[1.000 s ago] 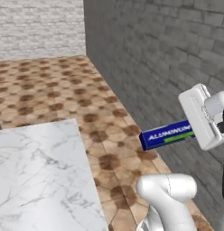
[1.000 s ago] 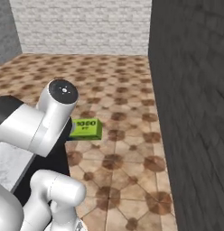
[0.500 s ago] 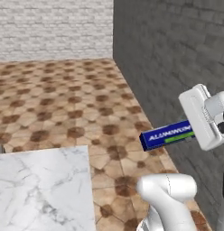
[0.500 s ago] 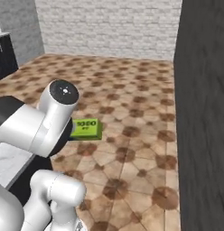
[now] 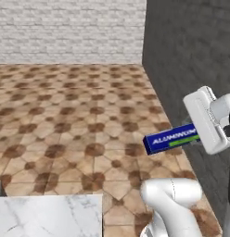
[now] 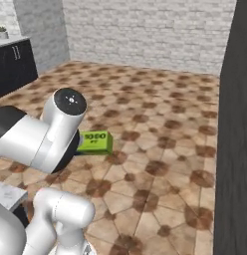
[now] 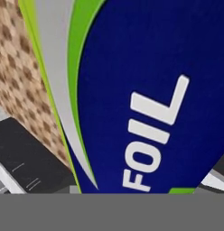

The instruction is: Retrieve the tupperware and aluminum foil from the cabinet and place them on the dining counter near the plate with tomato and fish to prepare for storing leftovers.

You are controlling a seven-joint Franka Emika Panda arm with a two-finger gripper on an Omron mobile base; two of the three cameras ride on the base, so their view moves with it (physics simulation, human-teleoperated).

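Brown tiled floor (image 5: pixel 70 120) and a dark wall (image 5: pixel 191 55) surround the arm. The gripper (image 5: pixel 196 139) holds the foil box (image 5: pixel 170 138) near its middle, high above the floor; a bump or swing could loosen it.

We see a brown tile floor (image 5: pixel 66 120), a white brick wall (image 5: pixel 66 32), and a dark grey wall (image 5: pixel 191 55).
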